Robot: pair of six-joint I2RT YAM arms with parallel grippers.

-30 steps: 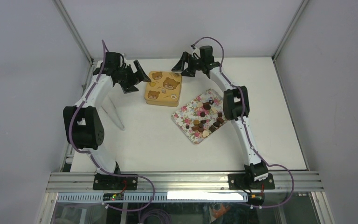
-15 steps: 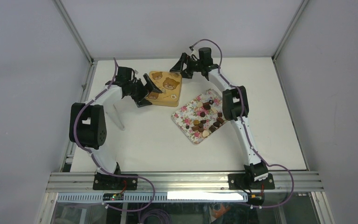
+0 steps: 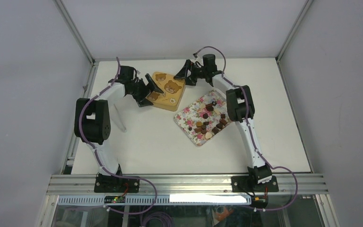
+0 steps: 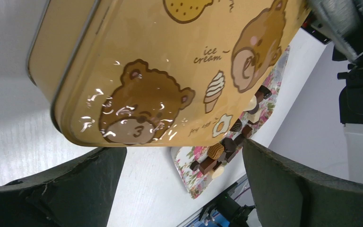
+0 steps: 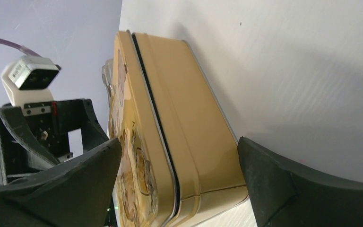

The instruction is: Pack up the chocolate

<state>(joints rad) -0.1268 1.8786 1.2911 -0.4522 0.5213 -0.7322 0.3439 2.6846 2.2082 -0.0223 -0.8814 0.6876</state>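
Chocolate (image 3: 210,108) on flowered tray (image 3: 185,116). Left fingers (image 4: 52,194) spread apart by bear tin (image 3: 167,90). Right fingers (image 5: 302,189) apart too, near tin on desk (image 3: 146,142).

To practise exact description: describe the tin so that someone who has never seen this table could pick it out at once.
On the white table, look toward the far edge, between the left claw and the right claw. The tin lies there, beside the flowered tray. It alone is a golden-yellow box, its closed lid printed with brown bears.
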